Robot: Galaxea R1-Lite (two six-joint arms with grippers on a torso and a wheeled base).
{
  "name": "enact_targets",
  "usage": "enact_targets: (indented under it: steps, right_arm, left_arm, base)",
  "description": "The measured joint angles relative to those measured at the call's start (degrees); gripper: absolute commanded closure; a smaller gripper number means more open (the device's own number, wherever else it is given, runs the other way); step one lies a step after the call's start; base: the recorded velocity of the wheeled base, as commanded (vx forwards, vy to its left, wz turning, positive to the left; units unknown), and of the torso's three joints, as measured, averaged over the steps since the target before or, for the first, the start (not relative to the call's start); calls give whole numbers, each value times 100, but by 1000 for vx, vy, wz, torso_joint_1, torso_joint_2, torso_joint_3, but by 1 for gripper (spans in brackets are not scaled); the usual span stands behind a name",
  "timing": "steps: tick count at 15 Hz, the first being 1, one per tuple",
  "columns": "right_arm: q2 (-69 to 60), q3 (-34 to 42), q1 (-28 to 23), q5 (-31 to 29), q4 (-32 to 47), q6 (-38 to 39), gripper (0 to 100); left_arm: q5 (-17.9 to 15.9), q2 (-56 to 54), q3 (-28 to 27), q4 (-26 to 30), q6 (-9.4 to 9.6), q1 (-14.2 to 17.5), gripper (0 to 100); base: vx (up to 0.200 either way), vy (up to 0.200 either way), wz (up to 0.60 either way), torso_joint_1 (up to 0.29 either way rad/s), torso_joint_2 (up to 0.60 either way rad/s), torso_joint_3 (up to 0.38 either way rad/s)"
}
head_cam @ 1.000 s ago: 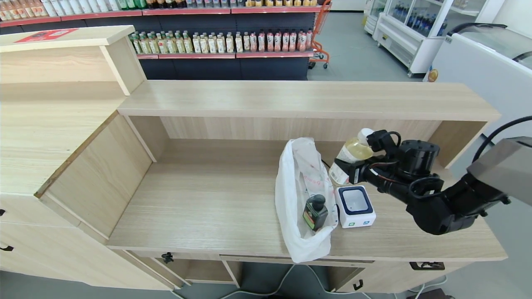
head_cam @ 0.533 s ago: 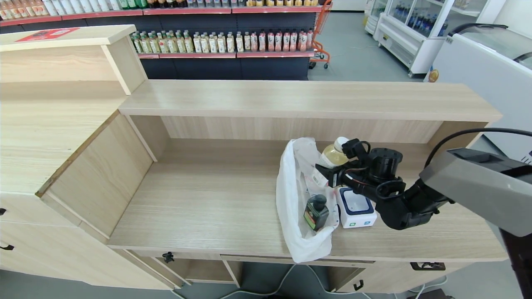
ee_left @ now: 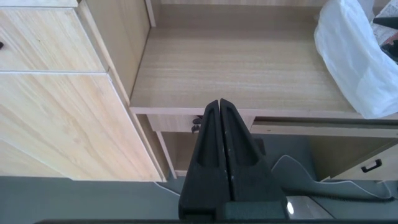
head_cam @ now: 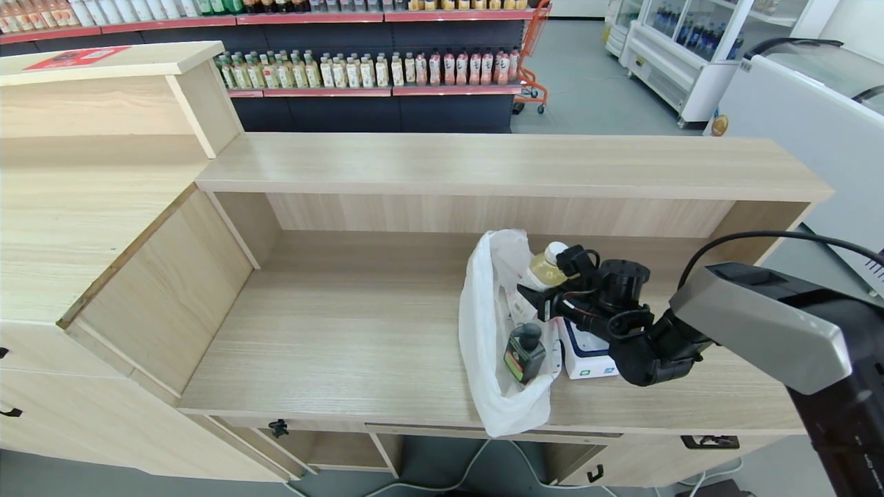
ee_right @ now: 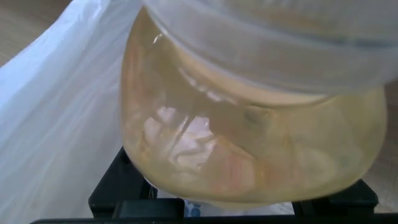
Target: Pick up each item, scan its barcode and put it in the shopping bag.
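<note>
Right gripper (head_cam: 552,293) clamped on 1 pale yellow drink bottle (head_cam: 544,274), over mouth of white shopping bag (head_cam: 483,331), toward counter (head_cam: 345,345) front-right, barcode scanner (head_cam: 587,357) just beside, left gripper (ee_left: 219,109) pinched closed below front edge.

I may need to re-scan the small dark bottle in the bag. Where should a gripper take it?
Probably across its shoulders below the black cap, coming from above: the dark bottle stands cap-up, with the bag and scanner crowding its sides.

Bright even light, soft shadows, sheen on bottle (ee_right: 249,143), bowed head-view edges
</note>
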Motion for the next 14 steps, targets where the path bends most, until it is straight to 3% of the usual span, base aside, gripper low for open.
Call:
enact_targets:
  steps: [14]
  right_arm:
    - [574,-606,126,-18,-11,-692,100]
  left_arm:
    - [0,0,0,2,-2,0,100]
  base:
    - [0,0,0,0,0,0]
